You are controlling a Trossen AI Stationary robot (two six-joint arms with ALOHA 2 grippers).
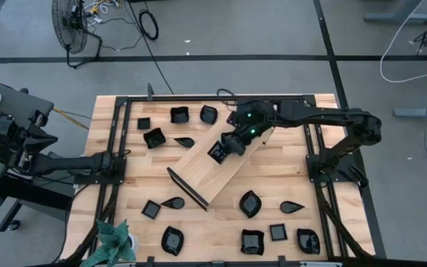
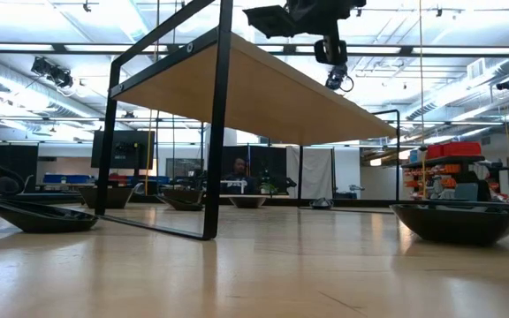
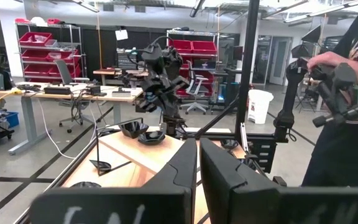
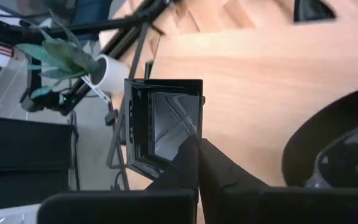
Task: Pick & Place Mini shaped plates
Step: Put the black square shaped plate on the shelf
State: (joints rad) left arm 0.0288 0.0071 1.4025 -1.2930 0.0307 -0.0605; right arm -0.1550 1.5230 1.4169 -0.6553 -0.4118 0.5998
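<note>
- The right gripper (image 1: 224, 148) hangs over the upper half of the long light-wood tray (image 1: 199, 174), its fingers pinched shut on the rim of a small square black plate (image 1: 216, 153). From the right wrist view the plate (image 4: 163, 124) hangs edge-gripped and tilted, which suits a thin glossy dish with no handle.
- The tray lies slantwise across the table's middle, running from about 1 o'clock down to 7 o'clock. Judging by the task, it is the drop-off spot, and the held plate is poised above it rather than resting on it.
- The other mini shaped plates lie scattered around the tray: a cluster (image 1: 178, 115) toward 11 o'clock, a row (image 1: 253, 242) toward 5 o'clock, and a few (image 1: 172, 239) toward 7 o'clock, all apart from the tray.
- The left gripper (image 3: 197, 168) waits at the table's 9 o'clock edge, its fingers nearly together and holding nothing.
- A potted plant (image 1: 113, 241) sits at the 7 o'clock corner.
- No brand or readable writing shows on plates or tray; a person's shirt in the left wrist view bears lettering too cropped to read.
</note>
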